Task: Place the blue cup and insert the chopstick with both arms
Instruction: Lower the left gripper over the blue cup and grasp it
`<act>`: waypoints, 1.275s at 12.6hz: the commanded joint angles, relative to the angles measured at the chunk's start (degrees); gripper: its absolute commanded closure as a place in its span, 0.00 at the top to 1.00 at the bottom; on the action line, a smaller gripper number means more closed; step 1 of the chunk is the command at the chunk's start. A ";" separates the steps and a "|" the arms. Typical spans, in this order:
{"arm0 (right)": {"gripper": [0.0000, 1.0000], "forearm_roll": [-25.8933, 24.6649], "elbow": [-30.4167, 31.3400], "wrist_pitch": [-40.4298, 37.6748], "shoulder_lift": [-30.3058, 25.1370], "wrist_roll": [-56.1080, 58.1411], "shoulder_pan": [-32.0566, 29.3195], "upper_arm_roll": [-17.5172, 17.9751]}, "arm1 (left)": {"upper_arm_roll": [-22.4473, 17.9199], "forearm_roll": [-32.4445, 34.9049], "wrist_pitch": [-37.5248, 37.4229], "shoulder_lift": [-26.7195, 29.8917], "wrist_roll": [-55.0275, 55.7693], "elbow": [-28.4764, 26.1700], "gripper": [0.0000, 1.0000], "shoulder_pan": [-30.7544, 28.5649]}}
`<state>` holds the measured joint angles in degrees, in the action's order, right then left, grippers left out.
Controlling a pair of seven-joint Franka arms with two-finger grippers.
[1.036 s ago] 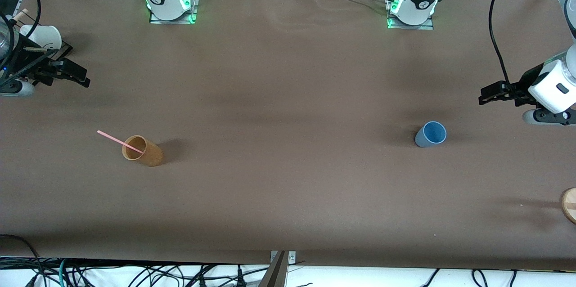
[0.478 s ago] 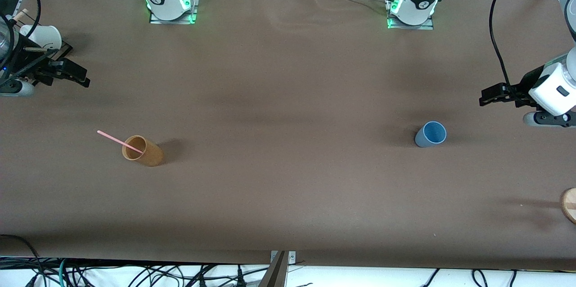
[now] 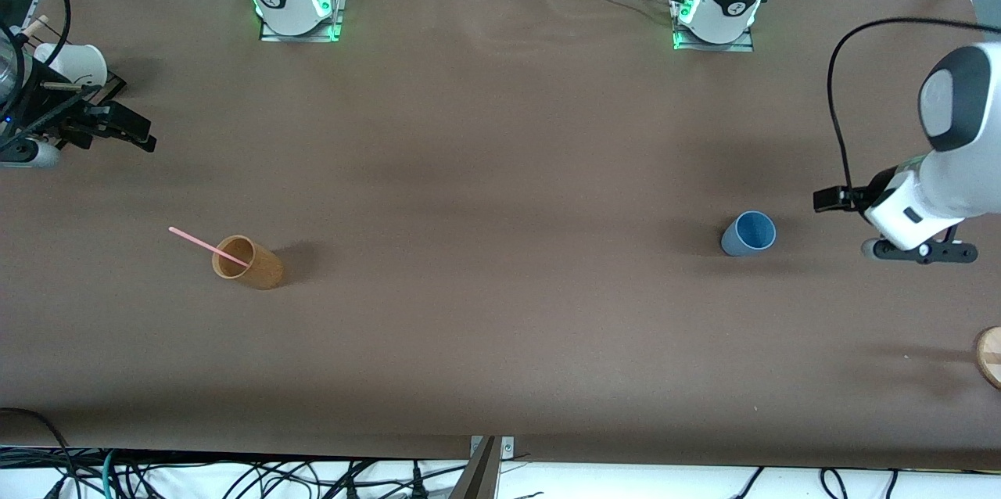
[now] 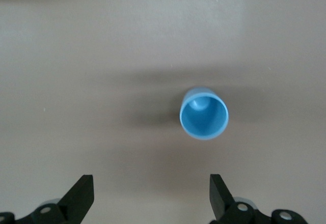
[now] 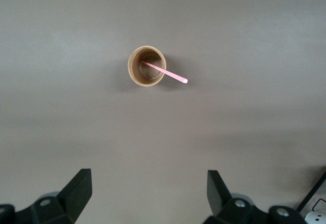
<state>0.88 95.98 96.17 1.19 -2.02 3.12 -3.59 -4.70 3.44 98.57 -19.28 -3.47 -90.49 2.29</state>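
The blue cup (image 3: 748, 234) stands upright on the brown table toward the left arm's end. It also shows in the left wrist view (image 4: 204, 113), open mouth up and empty. My left gripper (image 3: 823, 199) is open and empty, in the air beside the cup and apart from it; in its wrist view (image 4: 151, 183) nothing lies between the fingers. The pink chopstick (image 3: 207, 245) leans in a tan cup (image 3: 247, 262) toward the right arm's end; both show in the right wrist view, chopstick (image 5: 170, 74) in cup (image 5: 146, 66). My right gripper (image 3: 129, 131) waits open and empty (image 5: 147, 180).
A white paper cup (image 3: 74, 61) sits by the right arm at the table's end. A round wooden piece (image 3: 989, 357) lies at the table's edge at the left arm's end, nearer the front camera than the blue cup. Cables hang by the left arm.
My left arm has swung in toward the blue cup; its gripper is now closer to the cup. The right arm, the cups and the chopstick have not moved.
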 commanded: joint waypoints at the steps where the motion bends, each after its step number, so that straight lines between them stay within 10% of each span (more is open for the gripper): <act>1: 1.00 0.79 -0.01 -0.20 -0.31 -0.09 -0.75 0.51 | 0.04 0.44 5.64 -2.42 -0.57 -2.39 1.00 -0.45; 16: 1.00 0.79 -0.01 -0.20 -0.22 0.27 -0.75 0.34 | -0.05 -3.08 34.40 1.26 -1.10 -28.33 1.00 0.87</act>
<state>0.89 95.99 96.17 1.21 -2.02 3.08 -3.60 -4.43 1.73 131.01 -20.75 -3.47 -115.31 2.46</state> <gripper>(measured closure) 0.000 0.000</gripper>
